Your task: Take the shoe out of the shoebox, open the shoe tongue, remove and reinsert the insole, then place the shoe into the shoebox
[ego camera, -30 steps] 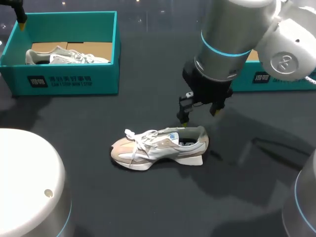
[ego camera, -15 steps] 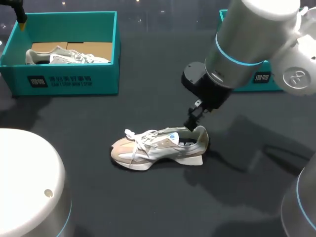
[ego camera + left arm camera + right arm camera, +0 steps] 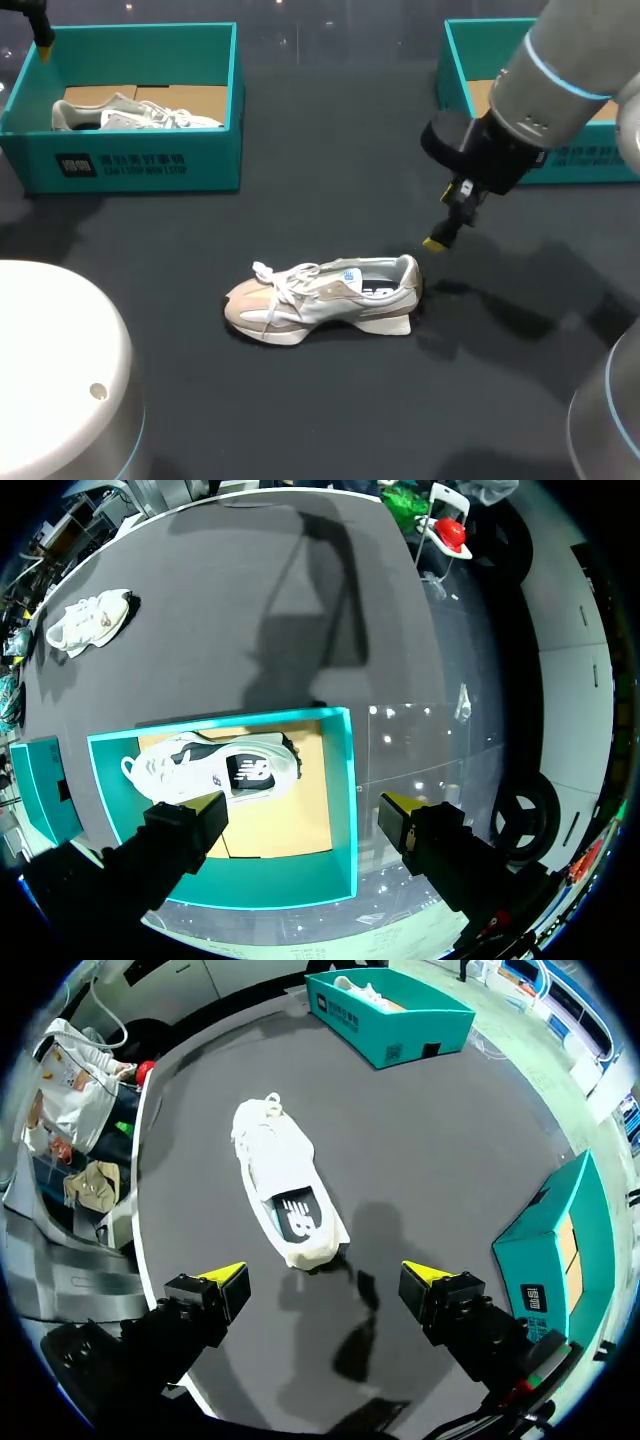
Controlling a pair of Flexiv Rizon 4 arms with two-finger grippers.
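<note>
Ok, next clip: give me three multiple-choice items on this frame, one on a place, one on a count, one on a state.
1. Where does the loose sneaker lie?
A. on the table
B. in a shoebox
C. in a pincer

2. How many teal shoeboxes stand on the table?
A. one
B. two
C. three

3. How is the right pincer?
A. shut on the sneaker
B. open and empty
C. shut on an insole

Answers:
1 A: its sole rests on the dark tabletop, apart from both boxes.
2 B: one sits at each far corner.
3 B: its yellow tips stand wide apart with nothing between them.
</note>
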